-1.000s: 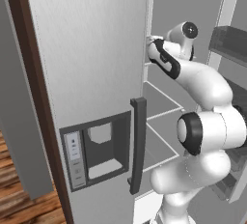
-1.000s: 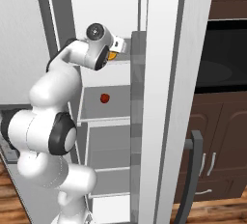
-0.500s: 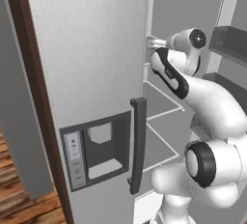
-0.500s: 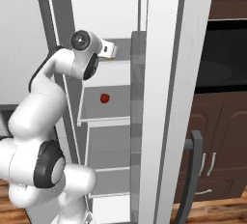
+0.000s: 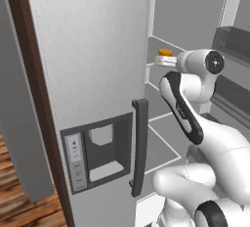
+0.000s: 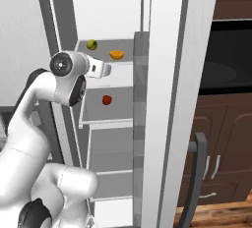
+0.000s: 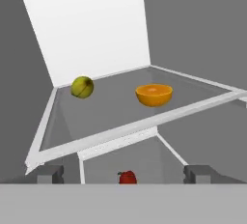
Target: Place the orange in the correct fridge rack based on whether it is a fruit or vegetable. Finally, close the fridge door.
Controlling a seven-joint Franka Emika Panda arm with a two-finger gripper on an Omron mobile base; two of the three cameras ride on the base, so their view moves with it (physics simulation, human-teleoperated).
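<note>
The orange (image 7: pixel 154 94) rests on the fridge rack (image 7: pixel 114 134), right of the middle and apart from my fingers. From the right base view the orange (image 6: pixel 116 54) lies on the upper rack (image 6: pixel 104 54); from the left base view the orange (image 5: pixel 165 52) is just beyond my hand. My gripper (image 7: pixel 124 174) is open and empty, held in front of the rack's pale front edge and slightly below it. The gripper (image 6: pixel 109 69) points into the fridge. The fridge door (image 6: pixel 163 89) stands open at the right, its dark handle (image 6: pixel 194 177) low down.
A yellow-green fruit (image 7: pixel 82 87) lies at the back left of the same rack. A small red item (image 6: pixel 107 99) lies on the shelf below. The closed door with the dispenser panel (image 5: pixel 100 152) fills the left, close beside my arm.
A second ago the orange was in my gripper at the rack. It now lies on the rack, and my open hand has drawn back from it.
</note>
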